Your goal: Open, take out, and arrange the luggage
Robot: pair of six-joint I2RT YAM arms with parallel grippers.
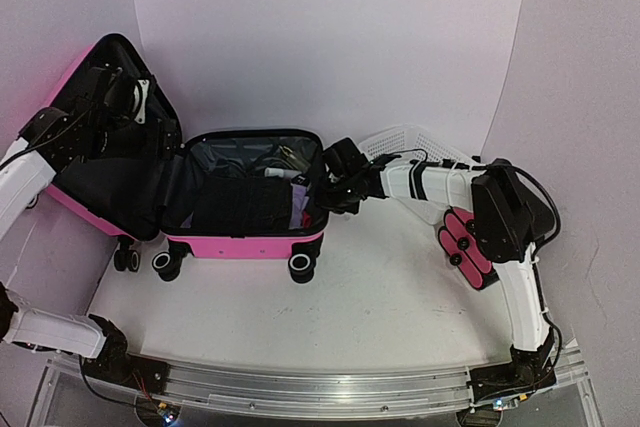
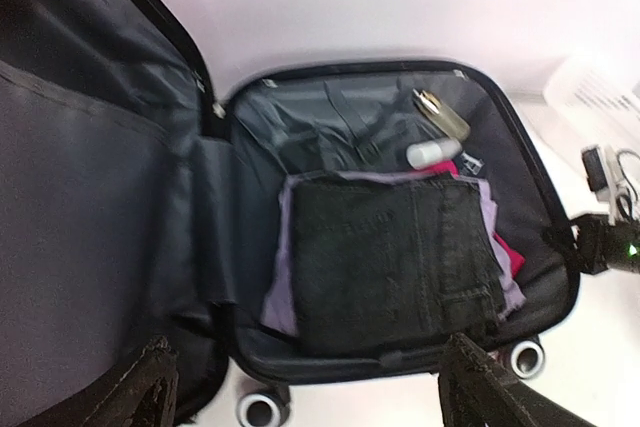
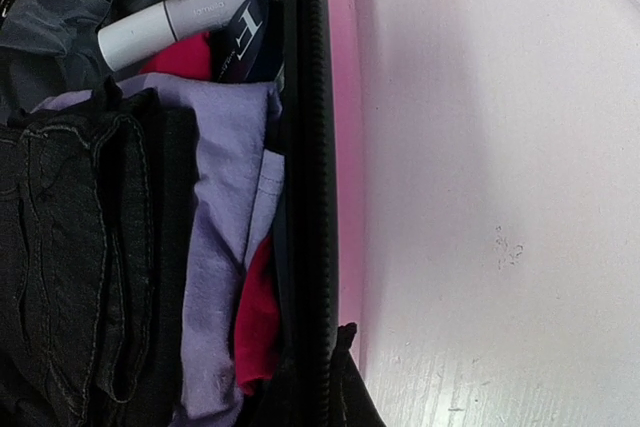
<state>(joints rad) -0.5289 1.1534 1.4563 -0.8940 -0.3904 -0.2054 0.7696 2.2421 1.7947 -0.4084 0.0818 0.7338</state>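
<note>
Seen from the top camera, the left hand hangs at 10 o'clock over the worktop, high against the inner face of the raised lid. Its fingers stand wide apart with nothing between them. The luggage sits open at the left middle of the worktop. Its wheel end faces 6 o'clock, toward the arm bases, and its top end faces 12, so the long axis runs 6 to 12. The hinge side is at 9 o'clock. From there the lid stands up and leans outward, black lining showing. The lower half lies flat with its opening upward, at about 4 o'clock from the left hand and well below it.

Inside, dark folded jeans lie on a lilac garment, with a strip of red cloth along the 3 o'clock wall. Toward the top end lie a white tube and a pale gold bottle. Black wheels sit under the near pink wall.

The right hand is at the 3 o'clock rim of the lower half, so the case lies at 9 o'clock from it. It is closed, its fingertips against the black zip trim. Whether they pinch anything cannot be told.

Farther right, a white mesh basket sits at 2 o'clock. A stack of black cases with pink ends rests at 3 o'clock beside the right arm.
</note>
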